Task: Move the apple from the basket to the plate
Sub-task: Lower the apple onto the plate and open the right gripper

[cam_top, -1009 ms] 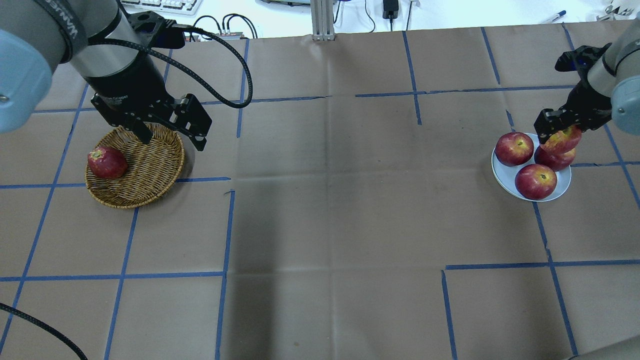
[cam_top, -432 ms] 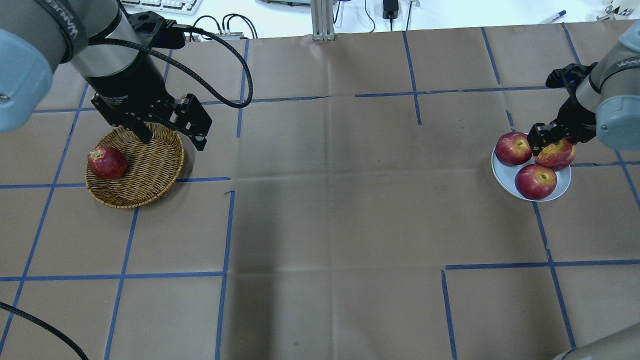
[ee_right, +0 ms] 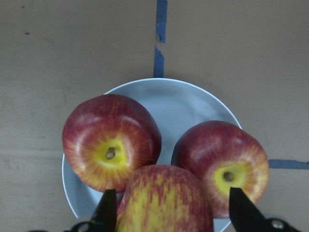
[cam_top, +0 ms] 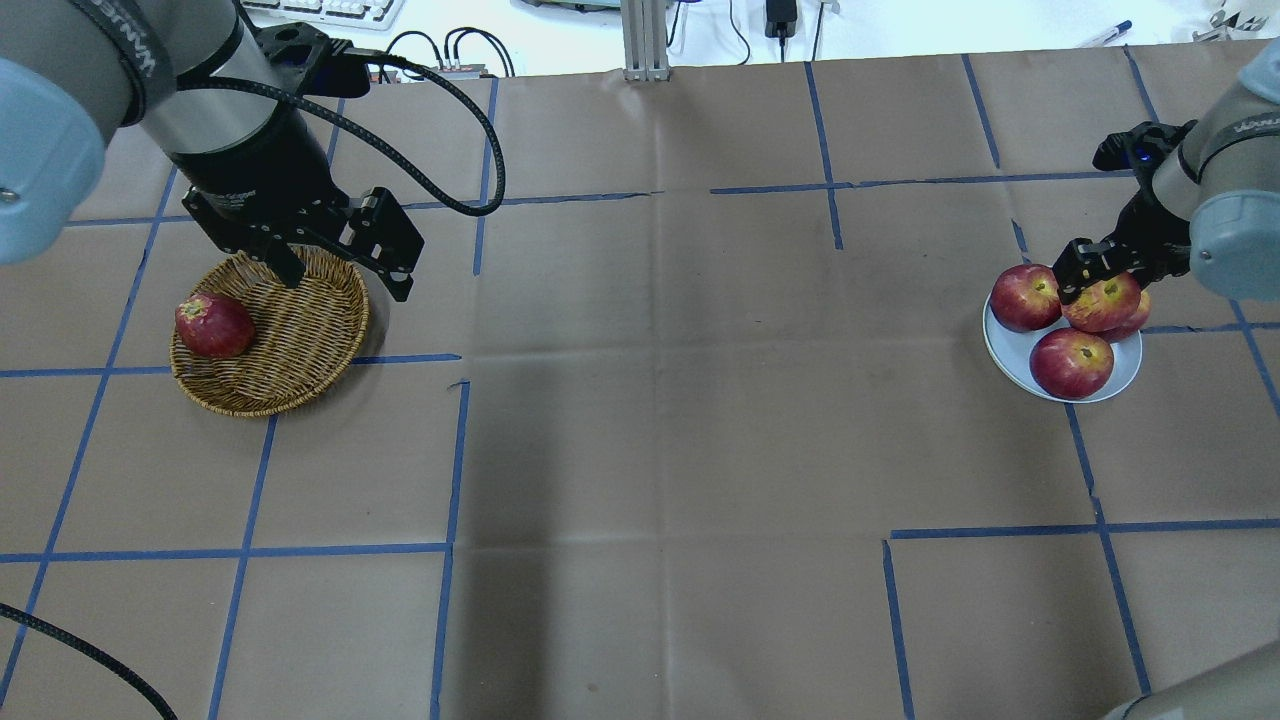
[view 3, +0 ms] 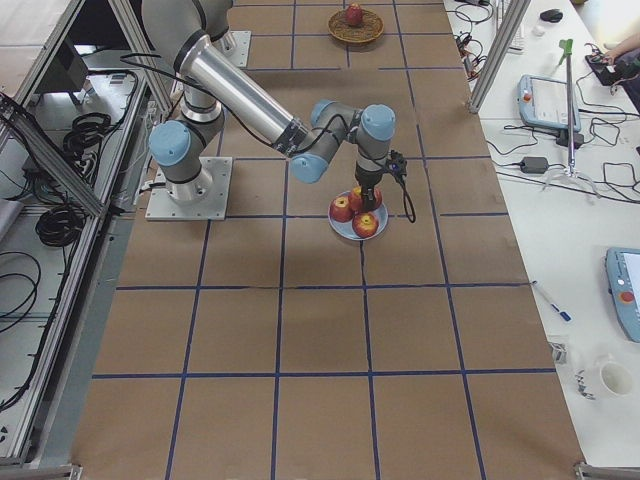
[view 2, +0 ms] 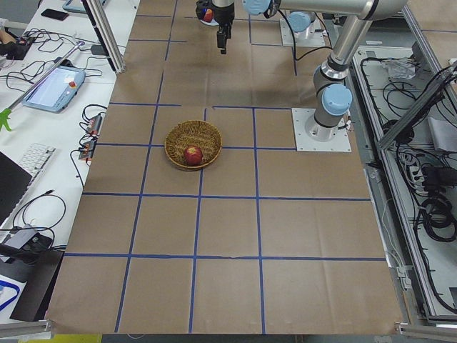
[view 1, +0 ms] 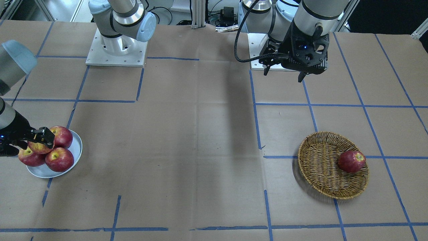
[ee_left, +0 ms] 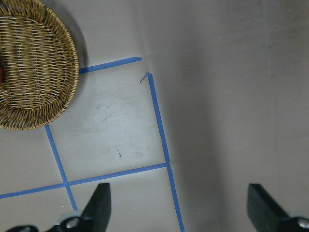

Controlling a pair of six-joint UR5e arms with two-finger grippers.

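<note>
The pinkish-red, yellow-streaked apple [cam_top: 1103, 303] is between the fingers of my right gripper [cam_top: 1098, 282]. It sits low over the grey-blue plate [cam_top: 1008, 358], among other red apples [cam_top: 1025, 297]. The right wrist view shows the apple [ee_right: 164, 200] between the fingertips [ee_right: 109, 205], above the plate [ee_right: 193, 99]. My left gripper [cam_top: 345, 278] is open and empty, hovering high over the bare table beside the wicker basket [cam_top: 300, 345]. A darker red apple [cam_top: 213, 325] lies in the basket.
Three red apples lie on the plate, one [cam_top: 1072, 362] at its near side, one [cam_top: 1137, 318] mostly under the held apple. Blue tape lines grid the brown table. A black cable [cam_top: 480, 150] loops from the left arm.
My right gripper has lowered the apple from above the plate down among the apples on it. The left arm and basket have not moved.
</note>
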